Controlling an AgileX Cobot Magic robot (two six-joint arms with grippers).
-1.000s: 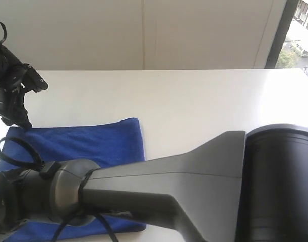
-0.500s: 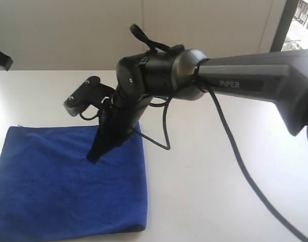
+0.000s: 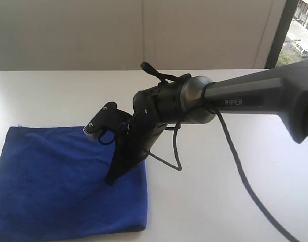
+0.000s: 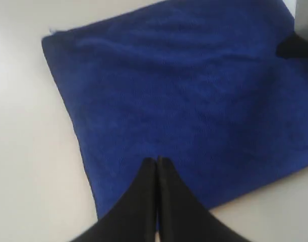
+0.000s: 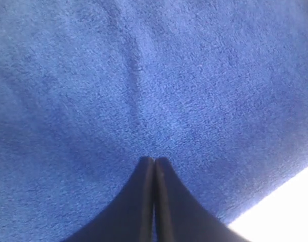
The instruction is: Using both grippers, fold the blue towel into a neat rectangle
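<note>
At the left of the exterior view we see the blue towel (image 3: 58,181) lying flat on the white surface (image 3: 194,212). It forms a compact, nearly square rectangle, and its right-hand edge looks thick and rounded, which we take for a fold. The left tool (image 4: 157,162) does not show in that view. Its own wrist view puts it above the towel, near one edge, with its jaws pressed together tip to tip and nothing between them. We cannot tell whether it touches the cloth.

Moving rightward, the right tool (image 3: 112,177) points steeply down at the right part of the towel, just inside the thick edge. Its wrist view shows the jaws closed against each other and empty, with the nap of the cloth close beneath. We cannot say whether the tip presses on the towel or stops just short of it. Behind it the grey arm (image 3: 254,96), lettered PIPER, reaches in from the right.

We judge that one fold is already made. Since neither tool grips anything, this looks like a gap between folds or a smoothing touch. If another fold is wanted, both tools would need to part their jaws, settle on two corners of one edge and pinch all the layers. They would then carry them across evenly, so that nothing slips askew.
</note>
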